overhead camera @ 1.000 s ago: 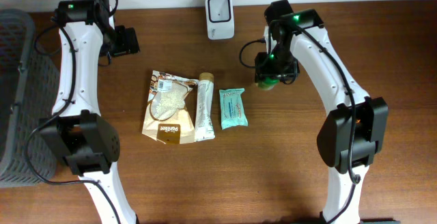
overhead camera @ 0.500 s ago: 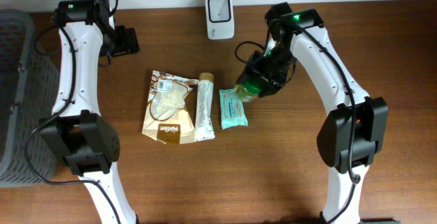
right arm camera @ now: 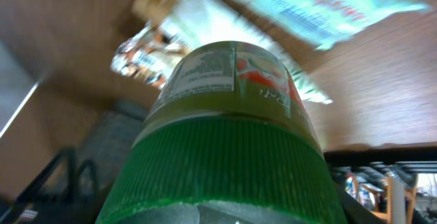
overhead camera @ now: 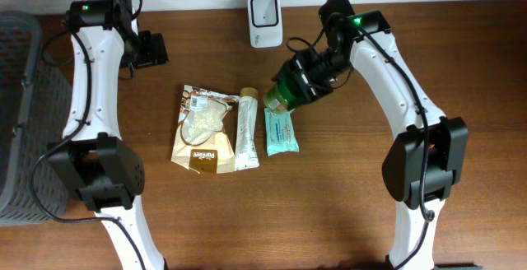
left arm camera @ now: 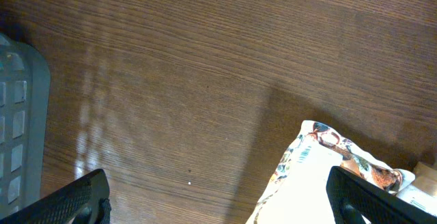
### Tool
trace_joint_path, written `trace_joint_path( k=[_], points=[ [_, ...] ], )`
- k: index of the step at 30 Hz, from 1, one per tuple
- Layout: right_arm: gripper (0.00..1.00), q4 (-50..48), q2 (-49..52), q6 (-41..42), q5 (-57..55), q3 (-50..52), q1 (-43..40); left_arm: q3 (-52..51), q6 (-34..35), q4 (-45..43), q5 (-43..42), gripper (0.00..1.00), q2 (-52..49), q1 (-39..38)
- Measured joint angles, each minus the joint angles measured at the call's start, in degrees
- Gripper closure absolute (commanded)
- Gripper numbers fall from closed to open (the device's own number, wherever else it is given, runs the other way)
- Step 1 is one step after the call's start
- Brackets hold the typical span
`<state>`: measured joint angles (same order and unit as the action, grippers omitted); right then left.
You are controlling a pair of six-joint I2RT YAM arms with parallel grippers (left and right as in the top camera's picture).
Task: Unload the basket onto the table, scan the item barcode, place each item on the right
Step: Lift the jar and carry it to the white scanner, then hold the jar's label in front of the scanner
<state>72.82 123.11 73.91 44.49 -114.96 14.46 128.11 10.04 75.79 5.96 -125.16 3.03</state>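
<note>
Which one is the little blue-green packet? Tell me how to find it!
Look at the brown wooden table and find the row of three packs lying in its middle. The teal packet is at the right end, beside the long white tube. It is the only blue-green one, and it is smaller than the tan snack bag.

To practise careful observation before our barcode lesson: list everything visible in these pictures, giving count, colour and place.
scanner: one, white, far edge of table, centre
snack bag: one, white and brown, left end of the row
tube: one, white, middle of the row
wipes pack: one, teal, right end of the row
bottle: one, green cap, held tilted over the wipes pack's far end
basket: one, grey, left edge
table: one, brown wood
left pincer: one, black, open, empty, beyond the snack bag
right pincer: one, black, shut on the bottle
</note>
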Motion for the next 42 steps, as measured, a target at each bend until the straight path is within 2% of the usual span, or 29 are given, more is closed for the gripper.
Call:
trace_joint_path(
  k=[7, 12, 20, 31, 40, 42],
  points=[
    [0.83, -10.1, 0.0, 1.5, 13.2, 0.0, 0.1, 0.0, 0.0, 0.0, 0.0, 0.01, 0.0, 0.0],
    [0.83, -12.0, 0.0, 2.6, 17.4, 0.0, 0.1, 0.0, 0.0, 0.0, 0.0, 0.01, 0.0, 0.0],
    [0.81, -12.0, 0.0, 5.1, 17.6, 0.0, 0.1, 0.0, 0.0, 0.0, 0.0, 0.01, 0.0, 0.0],
    [0.81, -23.3, 0.0, 25.6, 15.8, 0.0, -0.3, 0.0, 0.0, 0.0, 0.0, 0.01, 0.0, 0.0],
    [0.78, -23.9, 0.0, 29.2, 15.8, 0.0, -1.7, 0.0, 0.0, 0.0, 0.0, 0.01, 0.0, 0.0],
    [0.85, -23.9, 0.0, 29.4, 15.8, 0.0, -1.7, 0.0, 0.0, 0.0, 0.0, 0.01, 0.0, 0.0]
  ],
)
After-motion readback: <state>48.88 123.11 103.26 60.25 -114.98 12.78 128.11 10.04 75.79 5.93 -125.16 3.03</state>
